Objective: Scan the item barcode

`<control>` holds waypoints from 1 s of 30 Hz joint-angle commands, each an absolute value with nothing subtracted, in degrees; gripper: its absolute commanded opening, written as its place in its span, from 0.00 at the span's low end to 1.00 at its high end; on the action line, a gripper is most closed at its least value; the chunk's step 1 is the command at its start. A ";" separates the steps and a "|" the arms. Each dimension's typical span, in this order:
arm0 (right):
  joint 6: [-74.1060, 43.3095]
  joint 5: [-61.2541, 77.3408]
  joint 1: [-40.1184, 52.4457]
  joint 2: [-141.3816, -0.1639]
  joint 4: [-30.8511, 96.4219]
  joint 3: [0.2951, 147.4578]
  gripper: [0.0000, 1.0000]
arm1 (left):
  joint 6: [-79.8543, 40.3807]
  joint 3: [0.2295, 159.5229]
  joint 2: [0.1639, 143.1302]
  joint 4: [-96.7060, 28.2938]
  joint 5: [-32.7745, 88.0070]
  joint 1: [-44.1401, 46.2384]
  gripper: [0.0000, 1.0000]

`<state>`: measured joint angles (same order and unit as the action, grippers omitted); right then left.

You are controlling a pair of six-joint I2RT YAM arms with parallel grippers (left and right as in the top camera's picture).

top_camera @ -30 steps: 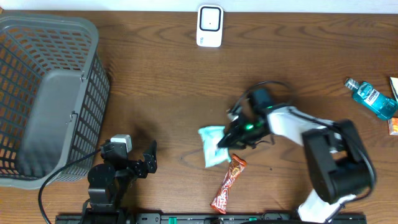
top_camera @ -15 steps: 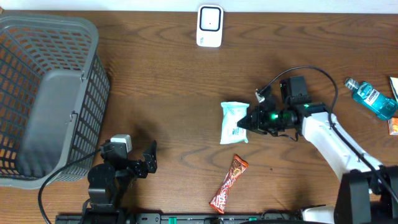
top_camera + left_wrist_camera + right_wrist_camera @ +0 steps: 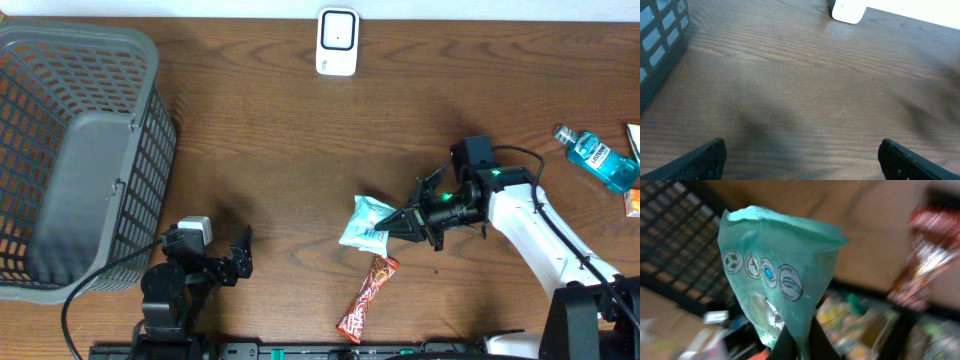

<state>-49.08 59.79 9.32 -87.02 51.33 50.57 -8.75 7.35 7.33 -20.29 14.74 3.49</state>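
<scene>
Overhead: clamping the teal pouch [image 3: 362,222] by one edge in the closed right gripper [image 3: 393,220], well short of the scanner [image 3: 337,42], almost straight before it, pouch sticking out sideways. Left wrist: holding the left gripper [image 3: 802,160] spread wide, empty, farther from the scanner. Right wrist: pinching the pouch's lower fold.

The green packet [image 3: 785,255] bears four small round symbols.
</scene>
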 commanded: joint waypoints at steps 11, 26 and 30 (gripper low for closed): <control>-70.83 76.20 9.41 -86.37 61.95 50.59 0.01 | -8.84 6.96 7.09 -20.99 15.00 3.66 0.96; -85.32 75.83 9.37 -86.37 62.11 50.59 0.02 | -8.84 6.96 7.09 -20.99 15.00 3.66 0.96; -78.46 67.07 9.43 -86.37 58.92 50.59 0.09 | -8.84 6.96 7.09 -20.99 15.00 3.68 0.96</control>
<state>-82.11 72.44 9.32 -87.02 60.51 50.50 -8.75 7.35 7.33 -20.29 14.74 3.49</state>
